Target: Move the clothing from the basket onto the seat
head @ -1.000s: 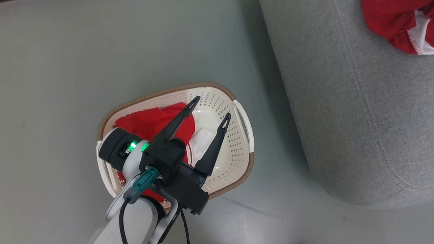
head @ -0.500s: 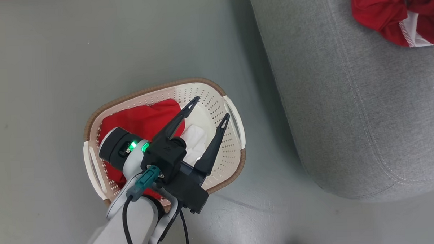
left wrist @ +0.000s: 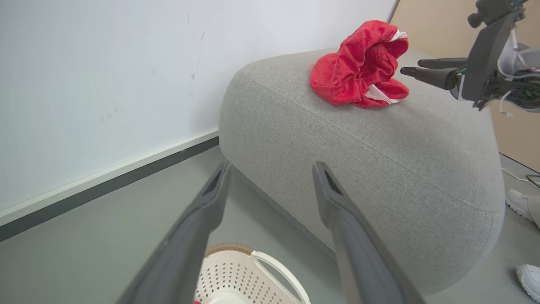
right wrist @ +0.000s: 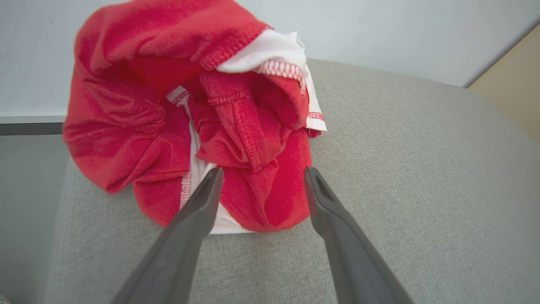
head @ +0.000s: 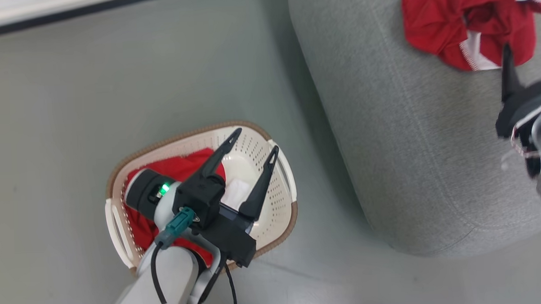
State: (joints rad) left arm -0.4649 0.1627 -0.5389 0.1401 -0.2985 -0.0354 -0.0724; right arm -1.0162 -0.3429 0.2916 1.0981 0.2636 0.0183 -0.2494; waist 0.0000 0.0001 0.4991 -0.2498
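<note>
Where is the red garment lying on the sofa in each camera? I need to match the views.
Head view: the garment, top right, just beyond the right gripper.
Left wrist view: the garment, upper right of centre, atop the seat.
Right wrist view: the garment, upper left to centre, just past the fingertips.
Shared landmark: the grey seat under it.

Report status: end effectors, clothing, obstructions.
Left end effector open over basket; right end effector open at seat. One red garment on seat, ungripped; second garment in basket. Person's shoes beside seat, off the path.
</note>
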